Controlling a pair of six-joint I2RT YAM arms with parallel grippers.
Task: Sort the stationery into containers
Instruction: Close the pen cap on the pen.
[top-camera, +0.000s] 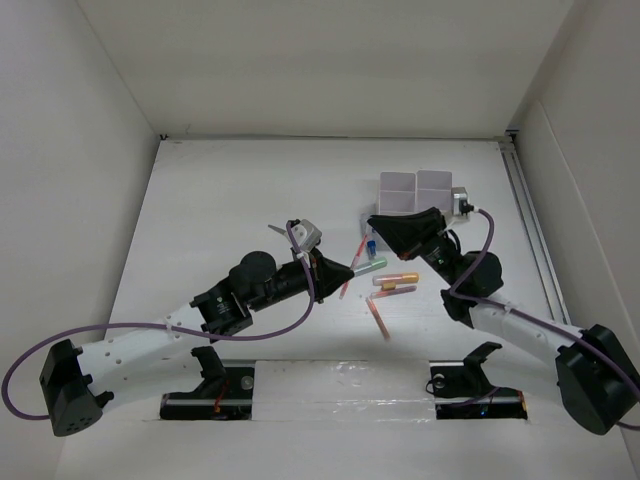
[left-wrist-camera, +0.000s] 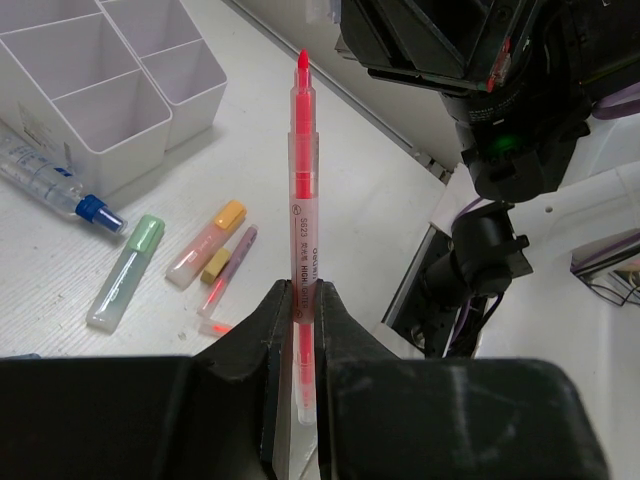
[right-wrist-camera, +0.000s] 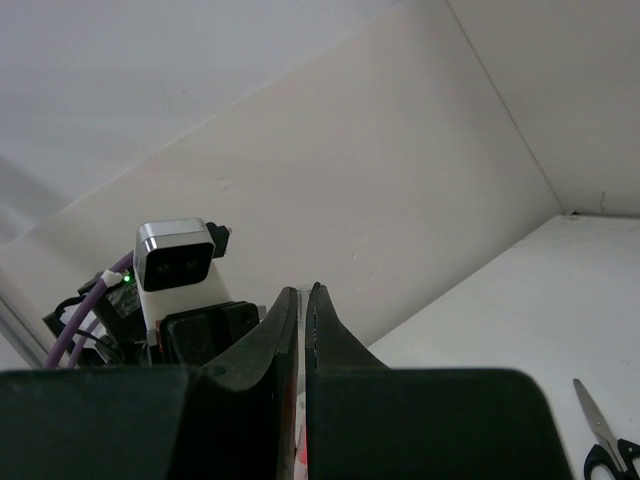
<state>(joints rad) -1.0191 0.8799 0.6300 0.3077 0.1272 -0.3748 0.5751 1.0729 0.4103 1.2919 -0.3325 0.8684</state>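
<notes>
tabletop (top-camera: 220, 200) — white, walled at 9, 12 and 3 o'clock.

left gripper (top-camera: 348, 272) — near the middle of the tabletop, pointing toward 3 o'clock. Jaws pinching the red pen at its lower barrel, seen plainly in the left wrist view (left-wrist-camera: 303, 290).

right gripper (top-camera: 373, 221) — close by at 1 o'clock from the left gripper, pointing toward 9 o'clock. Jaws pressed together in the right wrist view (right-wrist-camera: 303, 292); cannot tell whether anything thin sits between them.

organiser (top-camera: 415, 185) — white plastic, square compartments, standing at 1 o'clock from the middle of the tabletop. Near end hidden behind the right gripper in the top view; open cells and walls show in the left wrist view (left-wrist-camera: 120, 145).

scissors (right-wrist-camera: 603, 432) — black handles, grey blades, flat on the tabletop at 4 o'clock in the right wrist view, partly cut off by the edge.

red pen (left-wrist-camera: 302, 200) — thin, clear barrel, bare red tip pointing away from the jaws, off the tabletop.

blue-capped tube (left-wrist-camera: 55, 185) — clear body, lying just beside the organiser wall.

green marker (top-camera: 372, 266), orange marker (top-camera: 395, 279), pink marker (top-camera: 392, 291) — lying close together at 3 o'clock from the left gripper, ranked from 12 to 6 o'clock in that order.

pink-red stick (top-camera: 379, 318) — on the tabletop, one end right by the pink marker, at 5 o'clock from the left gripper.
</notes>
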